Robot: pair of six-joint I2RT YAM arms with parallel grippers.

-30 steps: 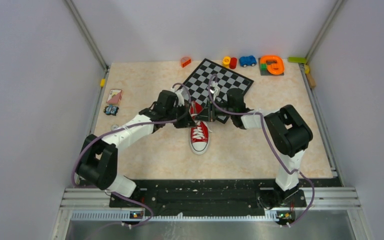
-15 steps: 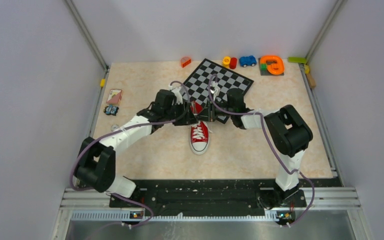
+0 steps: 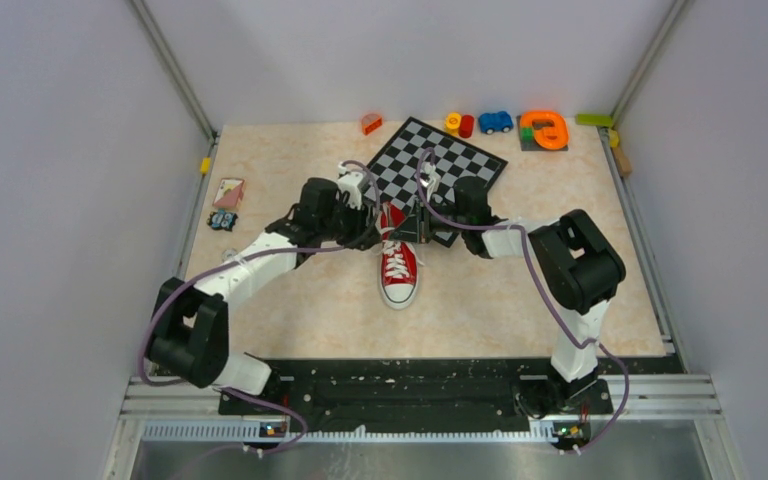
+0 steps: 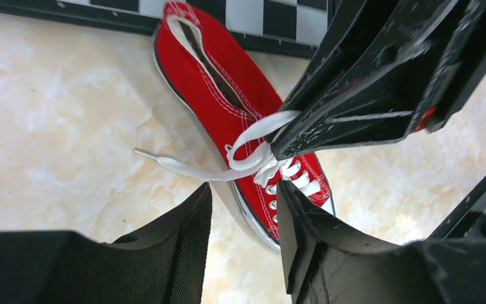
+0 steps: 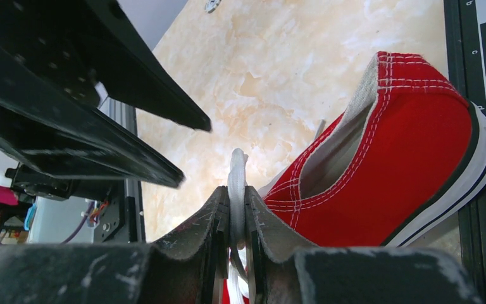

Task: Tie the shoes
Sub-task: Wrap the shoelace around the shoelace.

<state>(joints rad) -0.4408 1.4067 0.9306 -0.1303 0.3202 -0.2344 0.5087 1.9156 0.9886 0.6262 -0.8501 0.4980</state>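
The red sneaker [image 3: 399, 268] lies on the counter [image 3: 290, 300], its heel at the edge of the chessboard [image 3: 455, 160]. I am mid-knot: my right gripper [image 5: 236, 196] pinches a loop of white lace [image 4: 256, 130], and my left gripper [image 4: 243, 196] stands spread with nothing in it. Next, I judge, the left must take the loose lace end [image 4: 164, 162]. The left wrist view shows that end on the counter; the right wrist view shows the pinch itself.

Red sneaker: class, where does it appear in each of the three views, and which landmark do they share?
Top external: red sneaker at table centre, toe towards the near edge.
Left wrist: diagonal, top centre to lower right.
Right wrist: heel at right.
Shared landmark: chessboard by the heel.
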